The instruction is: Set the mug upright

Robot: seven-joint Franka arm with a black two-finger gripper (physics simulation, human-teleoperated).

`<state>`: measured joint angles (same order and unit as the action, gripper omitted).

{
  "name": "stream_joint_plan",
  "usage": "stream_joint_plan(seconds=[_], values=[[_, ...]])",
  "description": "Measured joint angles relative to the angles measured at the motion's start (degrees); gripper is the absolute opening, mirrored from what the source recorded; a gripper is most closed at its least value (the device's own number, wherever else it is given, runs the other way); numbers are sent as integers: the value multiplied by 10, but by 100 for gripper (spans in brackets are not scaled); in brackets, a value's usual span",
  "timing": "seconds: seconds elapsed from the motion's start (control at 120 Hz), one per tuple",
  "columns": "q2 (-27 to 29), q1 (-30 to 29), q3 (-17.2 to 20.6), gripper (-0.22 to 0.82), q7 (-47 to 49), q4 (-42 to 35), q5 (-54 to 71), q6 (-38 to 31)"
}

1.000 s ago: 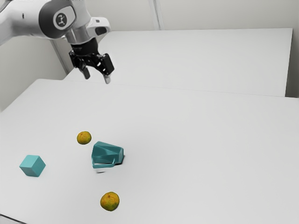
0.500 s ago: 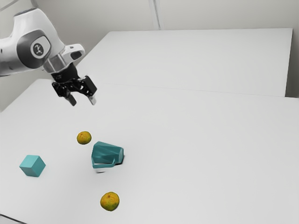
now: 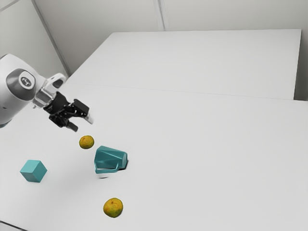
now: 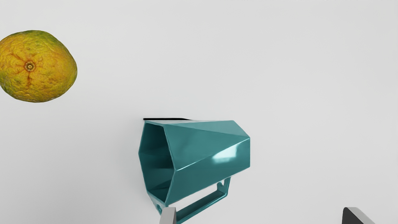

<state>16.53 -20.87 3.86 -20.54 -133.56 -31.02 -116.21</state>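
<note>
The faceted teal mug [image 3: 111, 159] lies on its side on the table, mouth toward the exterior view's left, handle toward that camera. It has stayed put while the gripper [image 3: 82, 123] has come lower and farther to the exterior view's left, tilting so that its fingers aim more toward the mug. They stand wide apart with nothing clamped between them. That looks like lining up for a grasp; the mug still needs turning onto its narrow base, and its slick, sloping sides could let it slip or roll in a loose grip.

Its walls are flat, angular planes with a glossy, glaze-like sheen and one bright highlight; the mouth is a thin-rimmed polygon, dark inside, and the handle [image 4: 203, 203] is a squared-off loop. Near the mouth, on the side away from the handle, sits a mandarin [image 4: 37, 67], its dimpled orange-yellow skin tinged green and creased around the stem scar. A second mandarin [image 3: 113, 207] rests on the handle side. Farther off, beyond the mouth, is a plain, sharp-edged teal cube [image 3: 33, 171], all on a smooth, pale tabletop [image 3: 207, 159]
</note>
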Motion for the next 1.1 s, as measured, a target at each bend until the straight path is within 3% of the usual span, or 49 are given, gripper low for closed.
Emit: stream_joint_plan(seconds=[0.433,1.1], values=[[-20,-48,-4,58,-163,-98,-169,-37],[-116,-66,-6,58,-296,-108,-286,-17]])
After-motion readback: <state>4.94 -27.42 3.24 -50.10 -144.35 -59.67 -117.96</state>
